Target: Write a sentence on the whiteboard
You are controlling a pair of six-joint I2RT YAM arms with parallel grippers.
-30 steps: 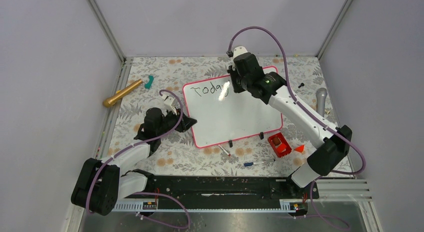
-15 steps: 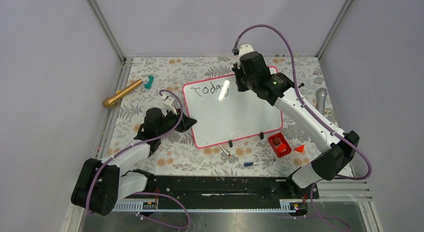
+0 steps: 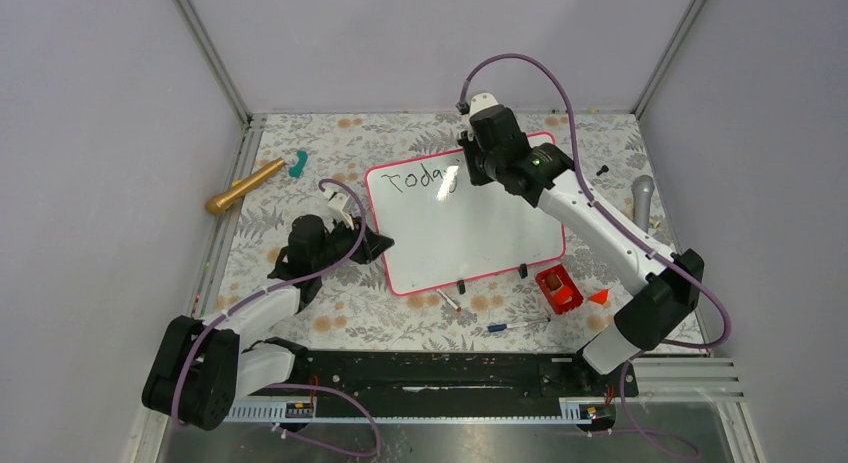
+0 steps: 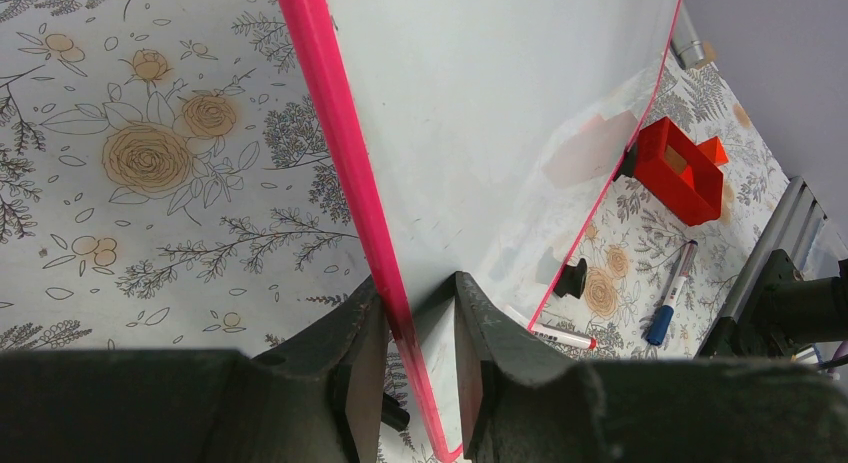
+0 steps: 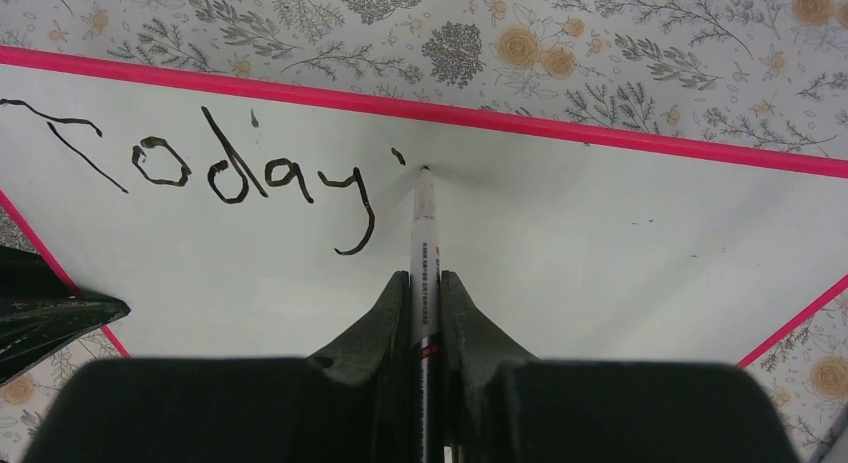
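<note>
The whiteboard [image 3: 470,233], white with a pink-red frame, stands tilted on the floral table. The sentence [image 3: 420,179] reads "Today'" in black along the board's upper left, and it also shows in the right wrist view [image 5: 230,173]. My right gripper [image 5: 424,278] is shut on a white marker [image 5: 424,233], which points at the board. The marker's tip is just right of the apostrophe, near the top frame. My left gripper [image 4: 410,303] is shut on the whiteboard's left edge [image 4: 340,133], one finger on each side of the pink frame.
Two black clips [image 3: 461,286] sit on the board's near edge. A red-capped marker [image 3: 449,301], a blue marker [image 3: 515,325], a red box [image 3: 558,288] and an orange wedge [image 3: 599,296] lie near it. A gold cylinder [image 3: 245,186] and a teal piece [image 3: 298,163] lie at the back left. A grey microphone [image 3: 643,198] lies at the right.
My right gripper with the marker shifted a little right along the board's top edge, then back left. The left arm and the board have not moved.
</note>
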